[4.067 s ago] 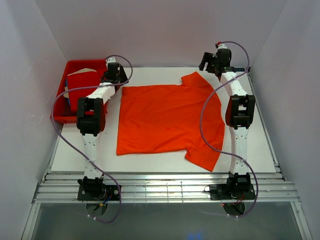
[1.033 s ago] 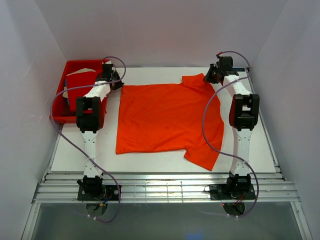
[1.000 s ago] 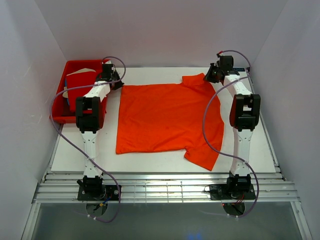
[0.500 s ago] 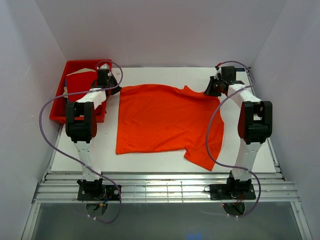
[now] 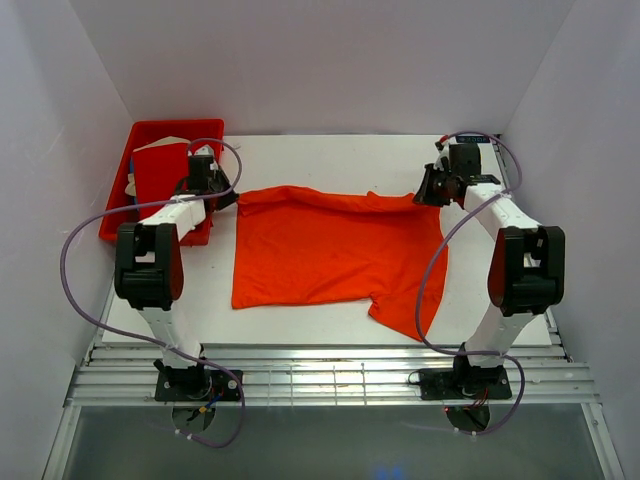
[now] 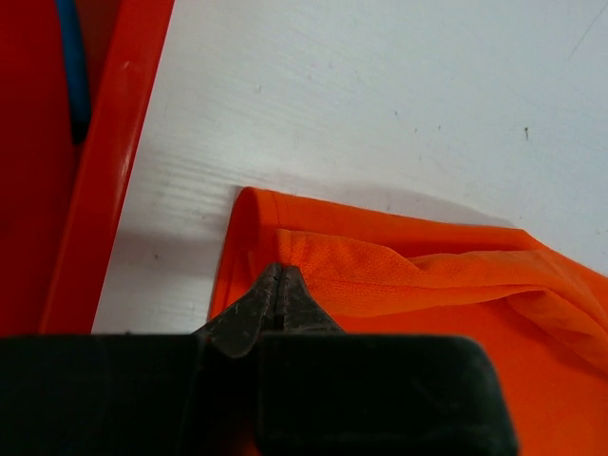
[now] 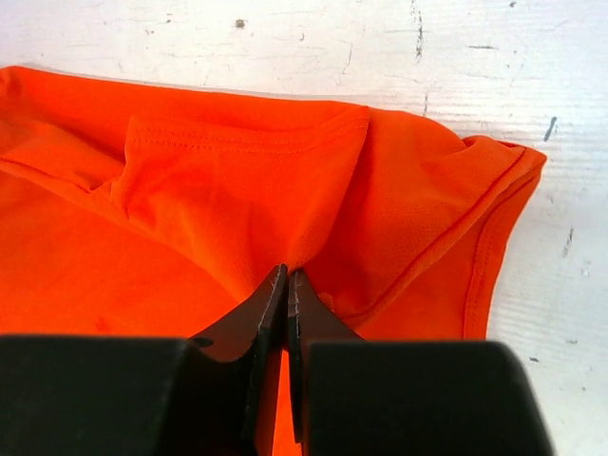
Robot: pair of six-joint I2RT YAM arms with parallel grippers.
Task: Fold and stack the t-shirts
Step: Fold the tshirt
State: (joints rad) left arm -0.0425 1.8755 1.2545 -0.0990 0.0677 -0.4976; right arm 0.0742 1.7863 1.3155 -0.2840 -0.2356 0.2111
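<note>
The red tray (image 5: 170, 124) fills the table's (image 5: 330, 160) far left corner, just beside the left arm (image 5: 148, 268). The orange shirt (image 5: 320, 245) covers the middle; bare surface shows along the far edge and at the near left corner.

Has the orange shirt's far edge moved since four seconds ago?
Yes. The far edge of the orange t-shirt has been drawn toward the arm bases, away from the far edge of the table.

Nothing legible showed in any view: no writing, label, brand, number or sign could be read on the orange t-shirt (image 5: 330, 250), the red tray (image 5: 175, 125) or the worktop (image 5: 330, 160).
</note>
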